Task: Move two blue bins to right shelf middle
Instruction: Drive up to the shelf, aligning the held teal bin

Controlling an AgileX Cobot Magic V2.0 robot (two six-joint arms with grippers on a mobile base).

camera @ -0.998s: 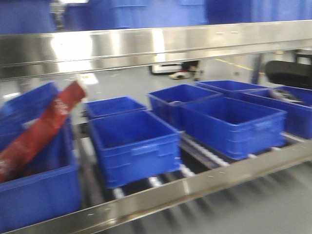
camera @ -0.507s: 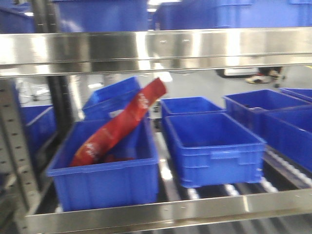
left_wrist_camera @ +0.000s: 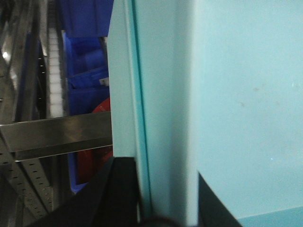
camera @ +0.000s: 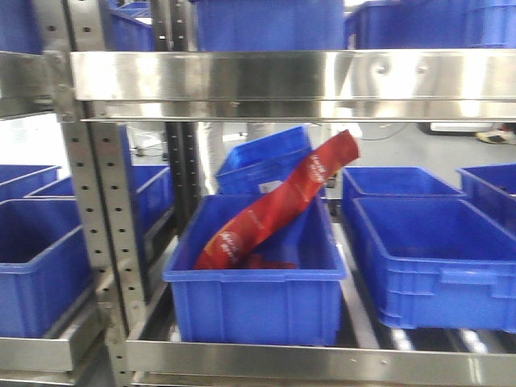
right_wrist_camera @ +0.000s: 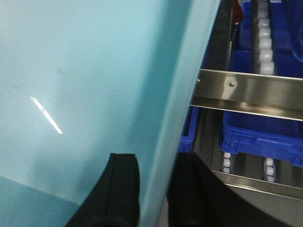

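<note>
Each end effector, left (left_wrist_camera: 144,198) and right (right_wrist_camera: 154,189), pinched one pale bin wall (left_wrist_camera: 227,109); beyond them the shelf (camera: 266,85) held about ten dark crates (camera: 258,282) and one red packet (camera: 278,201).

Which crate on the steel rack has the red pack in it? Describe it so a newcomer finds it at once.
Start at the stainless steel rack and look under its wide shiny front rail, just right of the perforated upright. The dark blue crate at the front there is the one. Unlike its neighbours, a long red pack leans out of it diagonally.
</note>
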